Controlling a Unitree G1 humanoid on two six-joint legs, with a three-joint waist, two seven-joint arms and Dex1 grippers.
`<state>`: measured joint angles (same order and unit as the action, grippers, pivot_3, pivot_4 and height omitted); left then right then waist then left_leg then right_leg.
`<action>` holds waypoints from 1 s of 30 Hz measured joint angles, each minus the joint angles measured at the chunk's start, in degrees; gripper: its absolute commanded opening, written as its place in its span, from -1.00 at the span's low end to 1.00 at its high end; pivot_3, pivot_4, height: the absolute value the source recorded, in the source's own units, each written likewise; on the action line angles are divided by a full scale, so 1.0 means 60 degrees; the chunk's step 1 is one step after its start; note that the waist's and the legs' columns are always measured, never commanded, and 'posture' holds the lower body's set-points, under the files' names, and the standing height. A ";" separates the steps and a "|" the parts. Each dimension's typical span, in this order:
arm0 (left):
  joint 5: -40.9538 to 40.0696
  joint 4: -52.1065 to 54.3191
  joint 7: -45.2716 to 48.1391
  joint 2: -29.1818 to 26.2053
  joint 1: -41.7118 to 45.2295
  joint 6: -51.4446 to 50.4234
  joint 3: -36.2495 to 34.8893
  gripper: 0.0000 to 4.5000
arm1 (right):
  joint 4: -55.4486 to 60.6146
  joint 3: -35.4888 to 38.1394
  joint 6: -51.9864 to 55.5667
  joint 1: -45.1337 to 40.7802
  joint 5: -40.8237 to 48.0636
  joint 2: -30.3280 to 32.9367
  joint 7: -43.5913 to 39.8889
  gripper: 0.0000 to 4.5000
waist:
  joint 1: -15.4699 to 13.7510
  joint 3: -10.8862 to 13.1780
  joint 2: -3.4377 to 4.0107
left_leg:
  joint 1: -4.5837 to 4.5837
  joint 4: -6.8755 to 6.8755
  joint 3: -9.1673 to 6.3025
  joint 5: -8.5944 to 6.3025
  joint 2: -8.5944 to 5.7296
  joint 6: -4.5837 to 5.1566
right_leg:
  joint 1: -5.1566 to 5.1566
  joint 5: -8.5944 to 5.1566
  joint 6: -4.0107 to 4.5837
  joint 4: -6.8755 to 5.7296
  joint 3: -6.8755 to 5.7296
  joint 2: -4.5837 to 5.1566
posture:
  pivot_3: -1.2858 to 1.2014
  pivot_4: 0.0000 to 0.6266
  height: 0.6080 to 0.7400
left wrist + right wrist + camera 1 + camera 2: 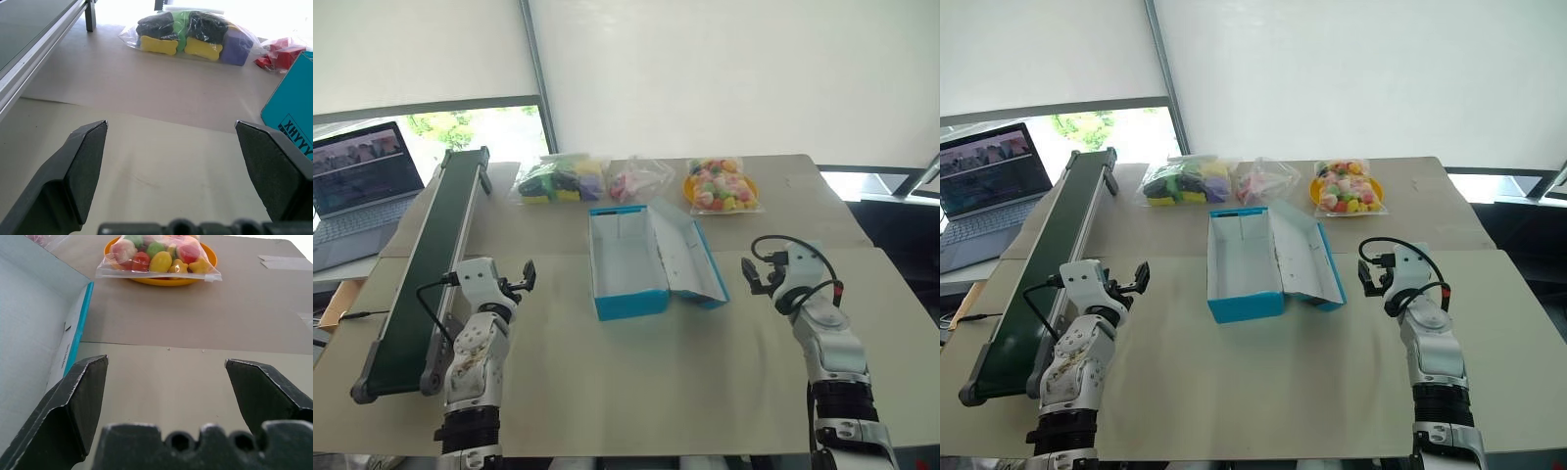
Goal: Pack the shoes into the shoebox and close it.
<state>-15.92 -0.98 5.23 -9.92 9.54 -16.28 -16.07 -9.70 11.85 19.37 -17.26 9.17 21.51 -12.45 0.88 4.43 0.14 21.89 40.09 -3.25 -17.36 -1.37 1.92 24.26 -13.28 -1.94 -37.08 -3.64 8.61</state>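
Turquoise-blue shoebox (626, 269) near centre of beige bench (656, 392), standing open with white interior showing and nothing inside; hinged flap lid (685, 255) folded out flat toward the right side, resting on the bench.

Left end effector (527, 275) held above the bench to the left of the shoebox, well apart from it; in the left wrist view, black fingers (83, 166) spread wide with bare bench between them, nothing gripped. A corner of the blue box wall with printed lettering visible at the edge of that view.

Right end effector (752, 277) held above the bench just to the right of the open lid, not touching it; in the right wrist view, fingers (80, 401) likewise set wide apart, nothing between them, the white inner face of the lid alongside.

Along the far edge of the bench, three clear bags in a row: black, yellow, green and purple pieces (558, 179) at left; pink and red pieces (636, 179) in the middle; small multicoloured items on an orange plate (722, 186) at right.

Dark green conveyor belt (426, 264) running diagonally along the left side of the bench. Open laptop (357, 186) beyond it at far left.
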 measured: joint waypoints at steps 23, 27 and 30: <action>0.0237 -0.1700 0.0899 -0.0597 0.0883 0.0184 0.0407 0.99 | 0.2995 -0.2231 0.3282 -0.0871 0.3474 0.2125 -0.6195 1.00 | -0.0029 -0.0001 -0.0048 | -0.0049 -0.0021 -0.0053 -0.0029 -0.0032 0.0044 | -0.0021 0.0002 0.0000 0.0057 -0.0012 0.0021 | 0.03 -0.52 -0.43; 0.0237 -0.1609 0.0836 -0.0588 0.0815 0.0188 0.0405 0.99 | 0.2847 -0.2248 0.3074 -0.1091 0.2991 0.1630 -0.5450 1.00 | -0.0030 -0.0001 -0.0050 | -0.0067 -0.0038 -0.0077 -0.0019 -0.0038 0.0023 | -0.0016 0.0002 -0.0002 0.0061 -0.0008 0.0026 | 0.03 -0.52 -0.43; 0.0245 -0.1383 0.0810 -0.0500 0.0486 0.0186 0.0452 0.99 | 0.2789 -0.2297 0.2998 -0.1129 0.2650 0.1098 -0.4828 1.00 | -0.0037 -0.0001 -0.0050 | -0.0069 -0.0045 -0.0079 0.0002 -0.0033 -0.0012 | -0.0013 0.0002 -0.0002 0.0057 -0.0010 0.0025 | 0.03 -0.52 -0.43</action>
<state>-14.45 -9.28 10.09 -12.91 12.46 -15.16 -13.36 7.03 -1.93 37.36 -24.03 25.07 28.10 -41.41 0.66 4.43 -0.16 21.48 39.83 -3.72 -17.35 -1.57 1.84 24.18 -13.27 -1.95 -36.73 -3.70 8.77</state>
